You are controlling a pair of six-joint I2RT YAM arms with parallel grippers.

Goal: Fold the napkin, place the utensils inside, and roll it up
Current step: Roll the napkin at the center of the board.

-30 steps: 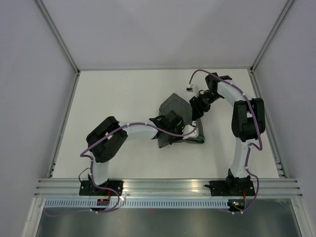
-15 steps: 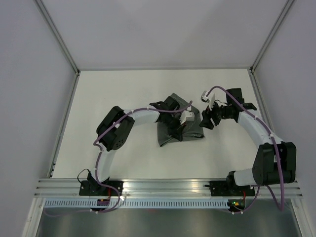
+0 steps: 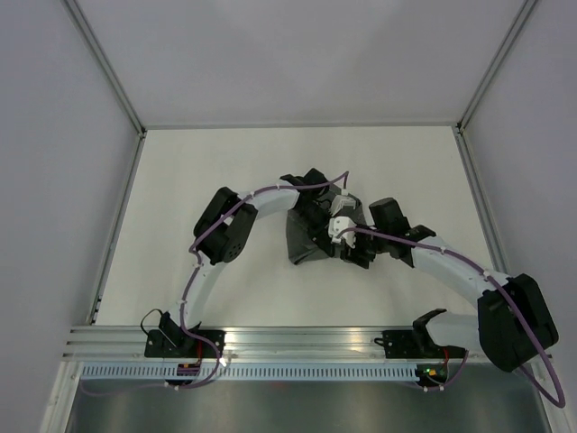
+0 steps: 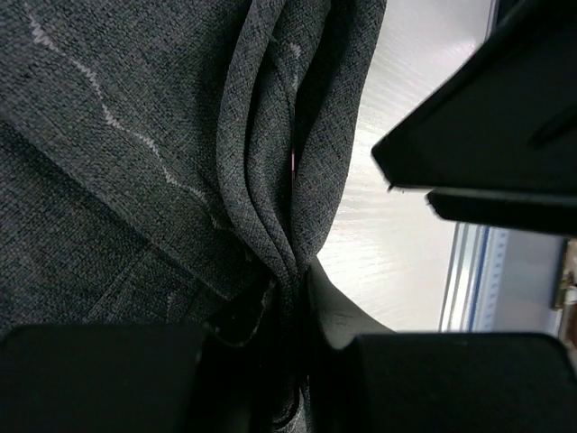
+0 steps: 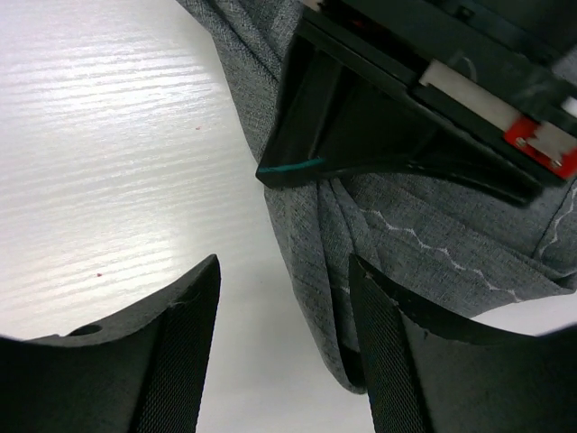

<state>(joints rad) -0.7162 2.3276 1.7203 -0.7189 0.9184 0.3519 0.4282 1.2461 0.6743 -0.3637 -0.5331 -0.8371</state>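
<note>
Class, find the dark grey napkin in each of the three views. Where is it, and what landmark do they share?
Top view: the napkin sits bunched near the picture's centre.
Left wrist view: it fills the left and centre, with folds running to the bottom.
Right wrist view: it runs from top centre across to the right edge.
Shared landmark: the white table beside it.

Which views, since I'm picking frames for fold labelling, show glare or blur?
Left wrist: dark grey stitched cloth napkin sharp, left pincer blurred. Right wrist: glare streaks on the white table, weave crisp. Top external: even light, no glare.
</note>
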